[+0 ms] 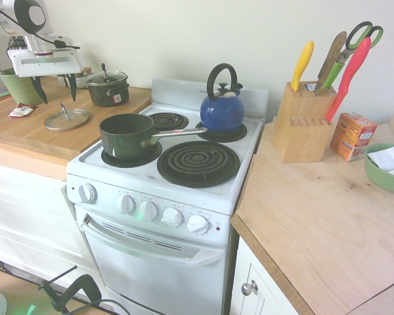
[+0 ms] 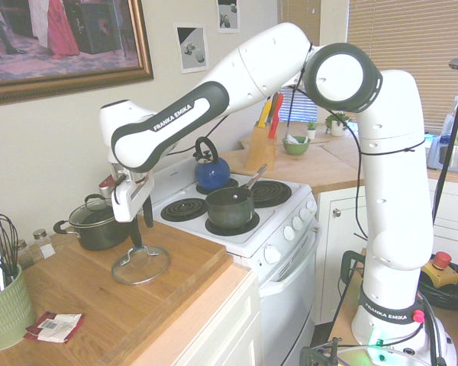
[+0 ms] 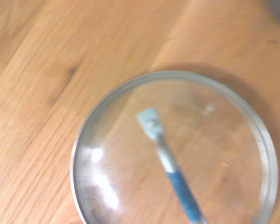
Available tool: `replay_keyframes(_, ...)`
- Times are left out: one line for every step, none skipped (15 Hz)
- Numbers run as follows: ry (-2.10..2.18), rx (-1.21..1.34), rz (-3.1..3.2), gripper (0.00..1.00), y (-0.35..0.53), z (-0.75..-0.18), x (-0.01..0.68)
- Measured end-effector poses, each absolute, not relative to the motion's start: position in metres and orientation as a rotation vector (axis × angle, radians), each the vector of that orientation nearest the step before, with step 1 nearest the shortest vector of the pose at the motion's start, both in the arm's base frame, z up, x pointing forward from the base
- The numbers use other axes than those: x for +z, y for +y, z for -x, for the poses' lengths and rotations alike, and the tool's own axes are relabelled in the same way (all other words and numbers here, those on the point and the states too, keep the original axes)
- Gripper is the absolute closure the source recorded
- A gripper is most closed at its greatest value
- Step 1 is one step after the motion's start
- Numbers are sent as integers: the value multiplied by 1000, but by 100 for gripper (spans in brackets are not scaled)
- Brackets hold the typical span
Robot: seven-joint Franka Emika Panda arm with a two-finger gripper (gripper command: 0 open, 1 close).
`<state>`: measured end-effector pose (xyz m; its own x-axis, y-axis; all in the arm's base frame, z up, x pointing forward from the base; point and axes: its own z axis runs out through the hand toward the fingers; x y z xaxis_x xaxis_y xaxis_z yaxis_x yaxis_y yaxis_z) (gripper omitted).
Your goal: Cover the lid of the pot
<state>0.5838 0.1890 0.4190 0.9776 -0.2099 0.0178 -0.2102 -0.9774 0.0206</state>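
Glass lid's countertop: in first-exterior clock terms, the wooden countertop is supporting the lid, at nine o'clock from the stove.
Gripper over countertop: the gripper is hanging empty, its fingers spreading wide, at about twelve o'clock from the lid.
Green saucepan: the saucepan is sitting uncovered on the stove, its long handle pointing toward three o'clock.
Glass lid: the lid is lying flat, between nine and ten o'clock from the saucepan.
Lid handle: the narrow raised handle is running roughly eleven to five. Picking up the lid is probably calling for centring over this handle, descending vertically, pinching both sides, and lifting level; gripping off-centre could be tipping the glass.
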Motion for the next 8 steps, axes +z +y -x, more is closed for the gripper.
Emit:
replay_keyframes(-289, 15, -3096, 0, 187, -585, 415)
replay_keyframes(-256, 5, -3092, 0, 183, -586, 411)
replay_keyframes(-228, -5, -3091, 0, 180, -588, 407)
replay_keyframes(-212, -18, -3089, 0, 176, -590, 402)
replay_keyframes(-198, -31, -3088, 0, 174, -591, 397)
replay_keyframes(-191, -39, -3089, 0, 175, -594, 392)
replay_keyframes(-186, -43, -3090, 0, 177, -597, 388)
replay_keyframes(-183, -43, -3092, 0, 179, -601, 385)
